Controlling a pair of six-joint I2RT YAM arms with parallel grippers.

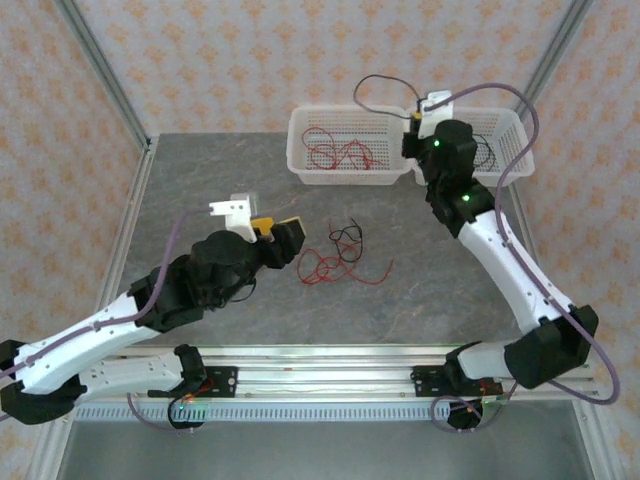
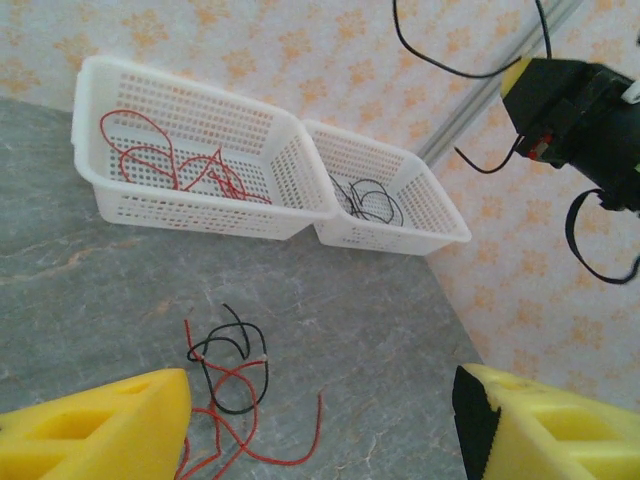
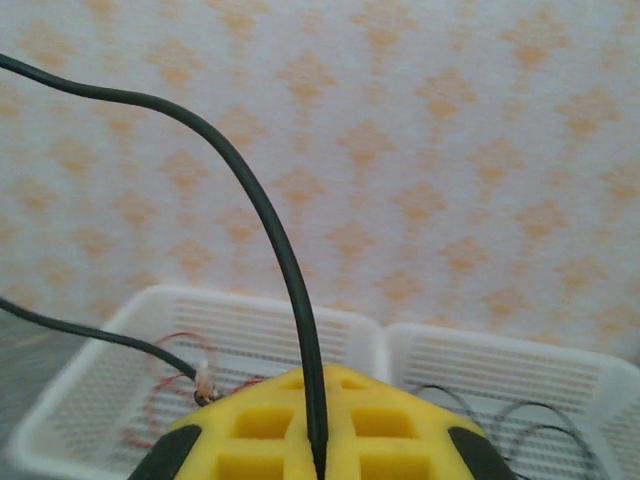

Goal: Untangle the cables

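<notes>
We see a grey stone table (image 1: 210, 190) under everything. The left arm (image 1: 100, 335) reaches in from the near left corner. The right arm (image 1: 510, 265) stretches up the right side to the far edge.

Two white baskets stand touching, side by side, at that far edge: the left basket (image 1: 350, 177) and the right basket (image 1: 512, 130).

The left gripper (image 1: 290, 238) hangs over the middle of the table. From its wrist we see the yellow jaws wide apart, with nothing between them.

The right gripper (image 1: 418, 125) hovers above the baskets. It seems to be over the line where they meet, though its own wrist hides the tips from overhead. Its jaws are pressed together on a black cable (image 3: 290, 270), which arches up out of the seam between them.

Loose red cables (image 1: 335, 150) lie in the left basket, and more black cables (image 1: 487, 150) lie in the right one. The tangle (image 1: 340, 258) of red and black strands lies on the table just beyond the left gripper, well apart from both baskets.
</notes>
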